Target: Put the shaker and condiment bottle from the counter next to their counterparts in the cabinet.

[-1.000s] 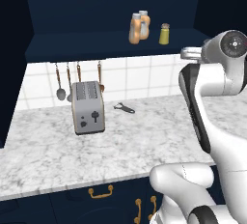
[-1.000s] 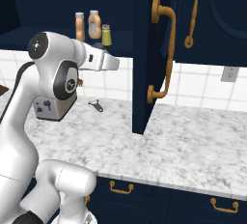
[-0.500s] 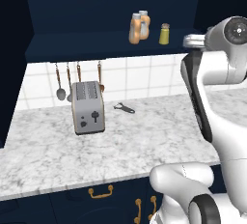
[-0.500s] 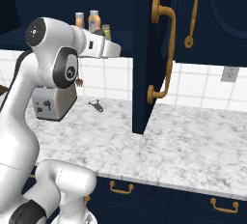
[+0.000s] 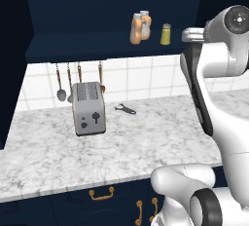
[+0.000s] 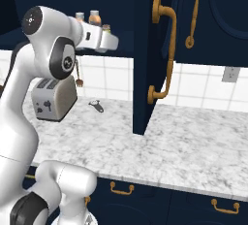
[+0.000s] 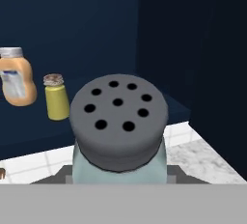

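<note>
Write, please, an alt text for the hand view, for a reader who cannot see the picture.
A pale teal-grey shaker with a dark grey perforated cap fills the foreground, held in the closed gripper. Beyond it, inside the dark navy cabinet, a yellow-green shaker stands on the shelf beside an orange condiment bottle with a white cap. White tiles and a bit of marble counter show below.

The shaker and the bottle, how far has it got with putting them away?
Two orange bottles already stand together on the cabinet shelf, so that part looks done. The hand holds the teal-grey shaker, raised near the shelf. Left: setting it beside the yellow-green shaker.
</note>
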{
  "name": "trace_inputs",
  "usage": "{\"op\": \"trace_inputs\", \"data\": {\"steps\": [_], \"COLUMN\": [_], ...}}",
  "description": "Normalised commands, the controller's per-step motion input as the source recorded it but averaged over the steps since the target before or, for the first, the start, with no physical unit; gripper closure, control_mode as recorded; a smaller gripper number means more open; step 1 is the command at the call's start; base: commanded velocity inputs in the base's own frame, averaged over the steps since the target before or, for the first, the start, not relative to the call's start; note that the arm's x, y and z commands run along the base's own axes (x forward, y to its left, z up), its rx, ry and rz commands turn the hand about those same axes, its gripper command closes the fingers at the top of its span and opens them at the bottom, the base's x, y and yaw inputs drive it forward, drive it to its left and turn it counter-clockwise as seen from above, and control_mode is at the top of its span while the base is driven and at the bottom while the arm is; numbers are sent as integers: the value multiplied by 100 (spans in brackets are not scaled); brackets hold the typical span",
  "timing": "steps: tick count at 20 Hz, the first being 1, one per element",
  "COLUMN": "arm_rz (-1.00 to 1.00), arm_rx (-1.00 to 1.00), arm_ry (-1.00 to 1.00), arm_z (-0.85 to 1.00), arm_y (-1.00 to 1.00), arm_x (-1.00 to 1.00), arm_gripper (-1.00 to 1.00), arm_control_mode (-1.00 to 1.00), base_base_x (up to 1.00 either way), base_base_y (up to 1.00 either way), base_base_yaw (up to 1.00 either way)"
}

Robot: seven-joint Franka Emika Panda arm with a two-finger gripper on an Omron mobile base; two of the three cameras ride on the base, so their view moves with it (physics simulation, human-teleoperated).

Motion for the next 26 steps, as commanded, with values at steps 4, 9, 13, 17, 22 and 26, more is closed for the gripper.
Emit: {"op": "trace_inputs", "data": {"steps": [4,9,13,17,22,26], "arm_rz": [5,3,2,2,3,5], "arm_rx": [0,0,0,0,1,1], "arm_ry": [-3,0,0,0,0,0], "arm_z": [0,0,0,0,0,-5], "arm_y": [0,2,0,0,0,0], "arm_x": [20,3,16,25,13,0], "arm_gripper": [100,100,100,100,100,100], "arm_control_mode": [-100,-100,-100,-100,-100,-100], "base_base_x": [0,0,0,0,0,0], "base_base_y": [0,0,0,0,0,0], "base_base_yaw": [0,0,0,0,0,0]}}
